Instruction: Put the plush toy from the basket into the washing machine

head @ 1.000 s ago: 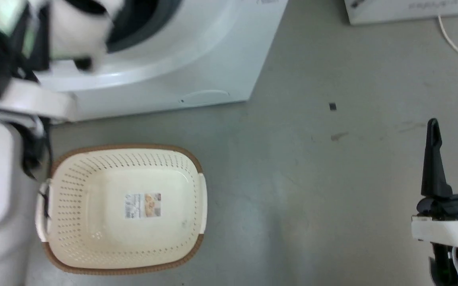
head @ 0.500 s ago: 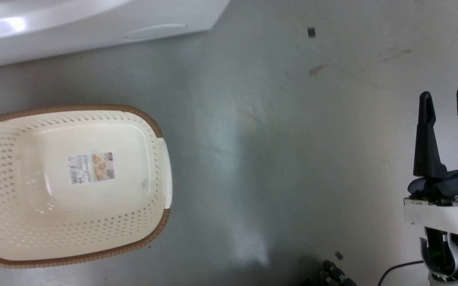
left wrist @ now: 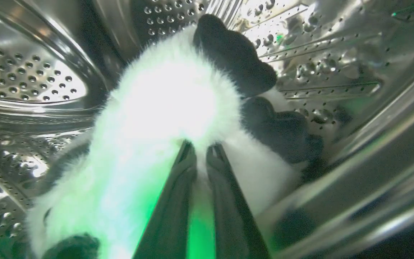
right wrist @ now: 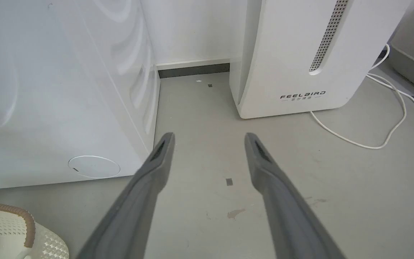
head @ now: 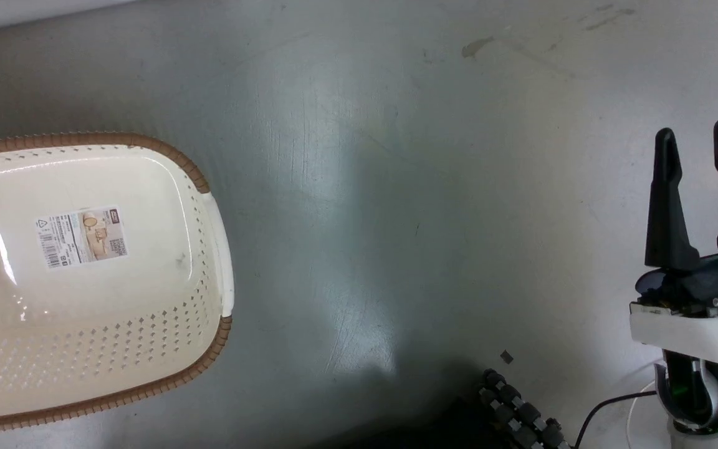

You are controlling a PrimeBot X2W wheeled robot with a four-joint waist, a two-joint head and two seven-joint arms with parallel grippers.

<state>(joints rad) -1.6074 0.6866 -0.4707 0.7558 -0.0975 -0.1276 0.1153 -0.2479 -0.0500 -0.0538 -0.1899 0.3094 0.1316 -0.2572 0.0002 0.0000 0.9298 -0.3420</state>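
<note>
White fur with black limbs: the fluffy white panda plush toy [left wrist: 167,100] is inside the steel perforated drum [left wrist: 31,72] of the large white front-loading washing machine [right wrist: 49,90]. My left gripper [left wrist: 200,148] has its two long fingers pinched nearly together on a tuft of that fur. Nearer, on the grey floor [head: 396,187], sits the cream oval plastic basket [head: 225,262], its product sticker [head: 81,227] showing on the bottom. My right gripper [head: 695,134] hovers at the far right, fingers spread, holding nothing.

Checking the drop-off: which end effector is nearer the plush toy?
Left. The left end effector pinches the plush toy inside the washing machine; the right end effector hangs open over the floor outside.
</note>
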